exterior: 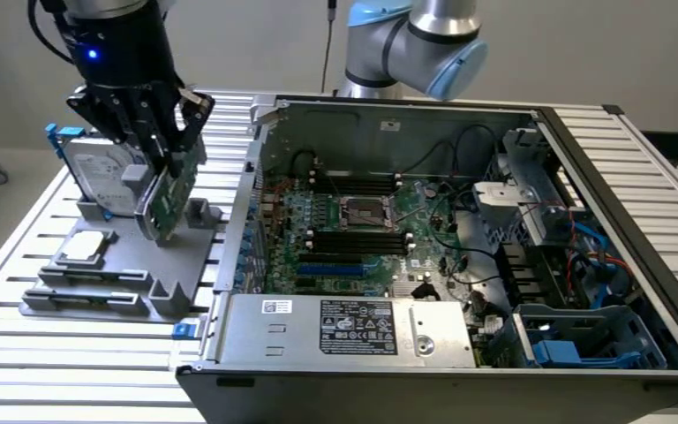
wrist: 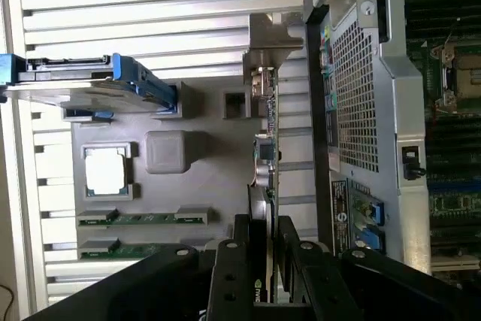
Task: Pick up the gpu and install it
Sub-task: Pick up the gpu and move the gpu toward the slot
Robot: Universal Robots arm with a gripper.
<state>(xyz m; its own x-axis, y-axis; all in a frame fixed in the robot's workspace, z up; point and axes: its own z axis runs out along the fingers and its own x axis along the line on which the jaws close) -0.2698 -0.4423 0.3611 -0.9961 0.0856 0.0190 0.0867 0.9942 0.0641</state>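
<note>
step: gpu pick-up | end effector (exterior: 158, 148) gripped the gpu (exterior: 165, 201) by its top edge | gpu stood on edge at frame left, over grey fixture (exterior: 116, 299) | advice: a straight, untilted lift looked safest against snagging

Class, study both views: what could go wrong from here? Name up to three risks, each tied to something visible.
1. The pincer grips the gpu by one edge; the card could tilt or slip.
2. The hard drive stands close beside it and might get knocked.
3. The case wall stands between card and motherboard and could be clipped.
</note>
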